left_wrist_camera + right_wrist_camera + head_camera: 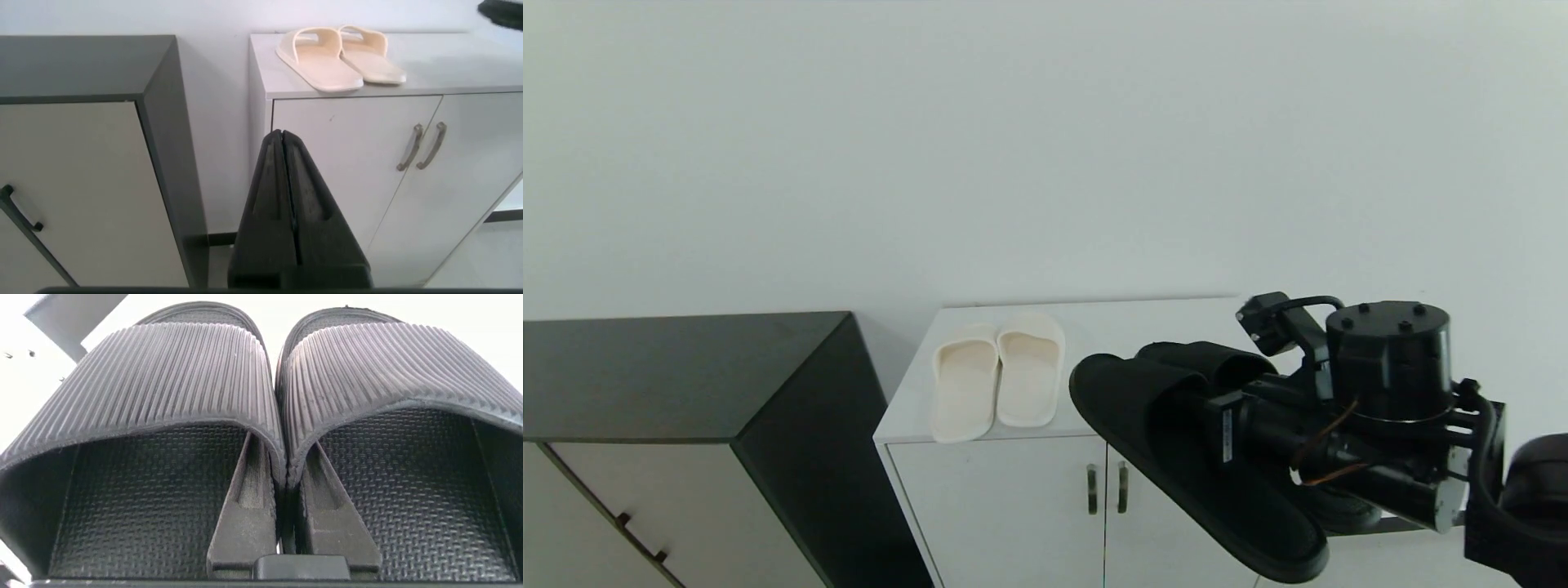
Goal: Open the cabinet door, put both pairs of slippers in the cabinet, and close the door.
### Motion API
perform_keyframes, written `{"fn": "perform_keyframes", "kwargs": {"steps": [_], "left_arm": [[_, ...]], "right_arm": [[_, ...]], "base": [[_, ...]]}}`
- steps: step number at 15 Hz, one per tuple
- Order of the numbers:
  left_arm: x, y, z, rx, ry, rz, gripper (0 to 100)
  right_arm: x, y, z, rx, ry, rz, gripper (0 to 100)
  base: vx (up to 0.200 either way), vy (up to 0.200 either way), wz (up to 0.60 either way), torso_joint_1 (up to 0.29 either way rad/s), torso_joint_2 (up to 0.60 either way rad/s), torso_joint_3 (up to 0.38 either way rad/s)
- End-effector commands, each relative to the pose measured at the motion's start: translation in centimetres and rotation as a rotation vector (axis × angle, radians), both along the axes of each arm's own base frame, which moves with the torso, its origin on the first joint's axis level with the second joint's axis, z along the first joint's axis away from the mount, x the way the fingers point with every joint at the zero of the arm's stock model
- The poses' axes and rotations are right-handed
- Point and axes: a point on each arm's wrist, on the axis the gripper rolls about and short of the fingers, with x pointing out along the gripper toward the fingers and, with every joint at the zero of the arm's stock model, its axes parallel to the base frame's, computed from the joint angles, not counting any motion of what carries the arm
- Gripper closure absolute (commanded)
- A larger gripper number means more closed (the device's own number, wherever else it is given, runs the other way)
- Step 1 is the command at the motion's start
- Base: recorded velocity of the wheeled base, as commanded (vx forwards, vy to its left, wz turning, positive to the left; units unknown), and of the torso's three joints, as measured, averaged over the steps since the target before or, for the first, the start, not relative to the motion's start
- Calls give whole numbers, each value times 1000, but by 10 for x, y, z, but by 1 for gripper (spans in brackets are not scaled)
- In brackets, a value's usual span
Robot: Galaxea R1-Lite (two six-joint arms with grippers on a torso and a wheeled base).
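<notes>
Two pairs of slippers. Black slippers (pixel 1152 408): held in the air before the white cabinet (pixel 1005 514), right jaws clamped on the pair's touching inner strap walls. Cream slippers (pixel 998 377): side by side on the cabinet top; doors (pixel 1013 490) closed. Left jaws: pressed together, empty, low near a dark cabinet (pixel 800 441).

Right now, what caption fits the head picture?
Right gripper holds the black slippers before the shut white cabinet; cream slippers sit on top.

matte black arm (pixel 1388 359), orange wires (pixel 1321 437)
</notes>
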Motion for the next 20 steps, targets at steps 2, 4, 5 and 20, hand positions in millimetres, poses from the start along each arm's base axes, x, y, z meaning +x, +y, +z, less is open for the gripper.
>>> {"fn": "perform_keyframes", "kwargs": {"steps": [2,4,5,20], "left_arm": [[0,0,0,-3,0,-1,100],[0,0,0,-5,0,0,100],[0,0,0,-5,0,0,100],[0,0,0,-3,0,0,100]], "right_arm": [[-14,-9,10,25,-23,13,100],[-16,-6,8,18,-18,27,100],[-16,-6,7,16,-16,25,100],[-18,-13,-2,25,-30,14,100]], "base": [[-200,0,0,12,2,-2],[-200,0,0,-5,5,2],[-200,0,0,-7,2,7],[-40,-40,0,0,1,1]]}}
